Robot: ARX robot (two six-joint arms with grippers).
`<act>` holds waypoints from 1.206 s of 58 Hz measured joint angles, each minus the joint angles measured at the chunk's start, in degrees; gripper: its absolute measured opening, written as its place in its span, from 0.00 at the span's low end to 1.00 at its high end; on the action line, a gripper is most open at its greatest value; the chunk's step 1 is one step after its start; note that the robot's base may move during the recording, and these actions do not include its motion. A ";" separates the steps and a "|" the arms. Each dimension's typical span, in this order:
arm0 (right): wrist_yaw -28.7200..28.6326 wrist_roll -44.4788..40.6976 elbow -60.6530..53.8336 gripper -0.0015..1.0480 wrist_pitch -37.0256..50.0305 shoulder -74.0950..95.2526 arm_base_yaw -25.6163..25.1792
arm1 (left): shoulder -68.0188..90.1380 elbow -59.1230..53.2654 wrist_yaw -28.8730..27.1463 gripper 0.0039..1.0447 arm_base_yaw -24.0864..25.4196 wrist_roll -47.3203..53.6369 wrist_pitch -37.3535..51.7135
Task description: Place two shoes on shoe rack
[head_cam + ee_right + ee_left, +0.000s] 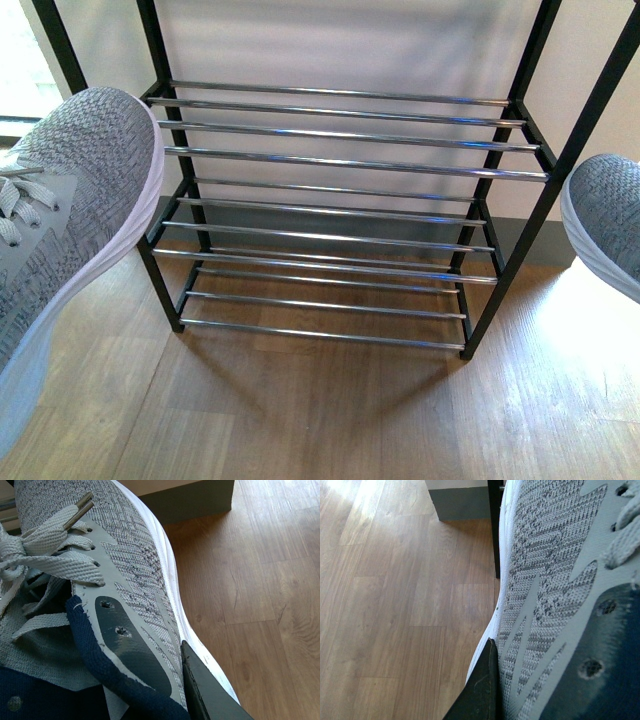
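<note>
Left sneaker (70, 220): we see it in the air at the front view's left edge. Its long axis runs on a slant from near the camera up to the toe. The toe points at the left end of the shoe rack (340, 165), close by its upper shelf.
Right sneaker (608, 220): only the rounded fore part shows at the right edge, just beside the rack's right post and above the floor (320, 410). We cannot tell its full axis.
Look of the sneakers: mottled grey knit uppers with smooth grey overlays, thick white soles, flat pale grey laces (45, 555) and a dark navy lining (115, 680) at the collar.
Left tool (555, 625): pinching the left sneaker's side wall. We see one dark finger (480, 695) pressed flat against the white sole from outside.
Right tool (155, 640): pinching the right sneaker the same way, a dark finger (210, 695) hard against the sole's edge.
Shoe rack: black frame with chrome bars in three tiers, standing on the wood floor against a pale wall, between the two sneakers.
</note>
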 joint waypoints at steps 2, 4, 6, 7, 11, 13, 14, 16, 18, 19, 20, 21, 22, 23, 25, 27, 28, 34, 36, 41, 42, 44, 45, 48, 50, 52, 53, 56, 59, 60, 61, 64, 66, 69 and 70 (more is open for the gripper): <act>0.00 0.00 0.00 0.01 0.00 0.00 0.00 | 0.00 0.00 0.00 0.01 0.00 0.00 0.00; 0.00 0.00 0.00 0.01 0.00 0.00 0.00 | 0.00 0.00 0.00 0.01 0.00 0.00 0.00; -0.02 0.00 -0.02 0.01 0.00 0.02 0.00 | 0.02 -0.04 0.00 0.01 0.00 0.00 -0.02; 0.00 0.00 -0.02 0.01 0.00 0.02 0.00 | 0.02 -0.07 -0.02 0.01 0.00 0.00 -0.02; 0.07 -0.07 -0.04 0.01 0.00 0.02 0.02 | 0.02 -0.07 0.02 0.01 0.00 0.04 -0.02; 0.02 -0.09 -0.04 0.01 0.00 0.02 0.02 | 0.02 -0.07 0.02 0.01 0.00 0.02 -0.02; -0.04 -0.09 -0.04 0.01 0.00 0.02 0.02 | 0.02 -0.07 0.00 0.01 0.00 0.02 -0.02; -0.17 -0.07 -0.04 0.01 0.00 0.02 0.02 | 0.02 -0.07 0.00 0.01 0.00 0.02 -0.02; -0.20 -0.07 -0.04 0.01 0.00 0.02 0.04 | 0.02 -0.07 0.00 0.01 0.00 0.02 -0.02; -0.20 -0.07 -0.04 0.01 0.00 0.02 0.04 | 0.00 -0.07 0.00 0.01 0.00 0.02 -0.02; -0.20 -0.07 -0.04 0.01 0.00 0.02 0.04 | 0.00 -0.07 0.00 0.01 0.00 0.02 -0.02; -0.22 -0.07 -0.04 0.01 0.00 0.02 0.04 | 0.00 -0.07 0.00 0.01 0.00 0.02 -0.02; -0.22 -0.07 -0.04 0.01 0.00 0.02 0.04 | 0.00 -0.07 0.00 0.01 0.00 0.02 -0.02; -0.24 -0.07 -0.04 0.01 0.00 0.02 0.04 | 0.00 -0.07 -0.02 0.01 0.00 0.02 -0.02; -0.31 -0.07 -0.04 0.01 0.00 0.02 0.04 | 0.02 -0.07 0.00 0.01 0.00 0.02 -0.02; -0.31 -0.07 -0.04 0.01 0.00 0.02 0.04 | 0.00 -0.07 0.00 0.01 0.00 0.02 -0.02; -0.31 -0.07 -0.04 0.01 0.00 0.02 0.04 | 0.00 -0.07 0.00 0.01 0.00 0.02 -0.02; -0.31 -0.07 -0.04 0.01 0.00 0.02 0.04 | 0.00 -0.07 0.00 0.01 0.00 0.00 -0.02; -0.33 -0.07 -0.04 0.01 0.00 0.02 0.04 | 0.00 -0.07 0.00 0.01 0.00 0.00 -0.02; -0.35 -0.07 -0.02 0.01 0.00 0.02 0.07 | 0.00 -0.07 0.02 0.01 0.00 0.02 -0.02; -0.42 -0.07 -0.02 0.01 0.00 0.02 0.07 | 0.00 -0.07 0.00 0.01 0.00 0.02 -0.02; -0.42 -0.07 -0.02 0.01 0.00 0.00 0.07 | 0.00 -0.07 0.00 0.01 0.00 0.00 0.00; -0.42 -0.07 -0.02 0.01 0.00 0.00 0.07 | 0.00 -0.07 0.00 0.01 0.00 0.00 0.00; -0.50 -0.07 0.00 0.01 0.00 -0.04 0.07 | 0.00 -0.07 0.00 0.01 0.00 -0.04 0.00; -0.55 -0.07 0.00 0.01 0.00 -0.04 0.07 | 0.00 -0.07 0.00 0.01 0.00 -0.04 0.00; -0.55 -0.07 0.00 0.01 0.00 -0.04 0.09 | 0.00 -0.07 0.00 0.01 0.00 -0.02 0.00; -0.55 -0.07 0.00 0.01 0.00 -0.04 0.09 | 0.00 -0.07 0.00 0.01 0.00 -0.02 0.00; -0.55 -0.07 0.00 0.01 0.00 -0.04 0.09 | 0.00 -0.07 0.00 0.01 0.00 -0.02 0.00; -0.55 -0.07 0.00 0.01 0.00 -0.04 0.09 | 0.00 -0.07 0.02 0.01 0.00 -0.04 0.00; -0.52 -0.07 0.00 0.01 0.00 -0.04 0.09 | 0.00 -0.07 0.00 0.01 0.00 -0.02 0.00; -0.55 -0.07 0.00 0.01 0.00 -0.04 0.09 | 0.00 -0.07 0.02 0.01 0.00 -0.04 0.00; -0.57 -0.07 0.00 0.01 0.00 -0.04 0.09 | 0.00 -0.07 0.00 0.01 0.00 -0.02 0.00; -0.55 -0.07 0.00 0.01 0.00 -0.04 0.09 | 0.00 -0.07 0.00 0.01 0.00 -0.02 0.00; -0.57 -0.07 0.00 0.01 0.00 -0.04 0.09 | 0.00 -0.07 0.00 0.01 0.00 -0.02 0.00; -0.55 -0.07 0.00 0.01 0.00 -0.04 0.09 | 0.00 -0.07 0.00 0.01 0.00 -0.02 0.00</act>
